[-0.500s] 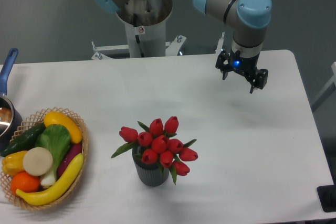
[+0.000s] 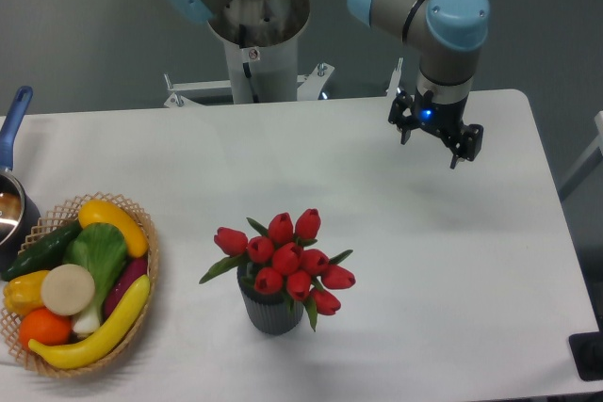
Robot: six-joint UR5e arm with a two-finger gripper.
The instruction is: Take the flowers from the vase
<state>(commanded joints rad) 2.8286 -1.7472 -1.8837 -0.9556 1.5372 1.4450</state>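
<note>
The gripper (image 2: 435, 141) is hanging over the far right part of the white table (image 2: 452, 270), its 2 dark fingers (image 2: 464, 146) standing apart with a clear gap between them. It is spread open and is holding nothing; nothing is lying between the fingers and they are touching no object. A small blue light is glowing on the gripper body just above the fingers. The fingertips are hanging well clear of the tabletop.

The flowers (image 2: 283, 256), a bunch of red tulips with closed buds and green leaves, are sitting in the vase (image 2: 271, 313), a small dark grey ribbed cylinder that is standing upright near the front edge of the table, about midway along it. The buds are spreading wider than the vase mouth and are hiding it. The bunch is well apart from the gripper, which is positioned to the right of it and farther back.

At the left front, a woven basket (image 2: 141, 313) is holding toy fruit and vegetables, and a pot with a blue handle (image 2: 13, 124) is showing at the left edge, just beside the basket.

A small label is showing on the arm's pedestal (image 2: 252, 54), but its writing is too small to read.
</note>
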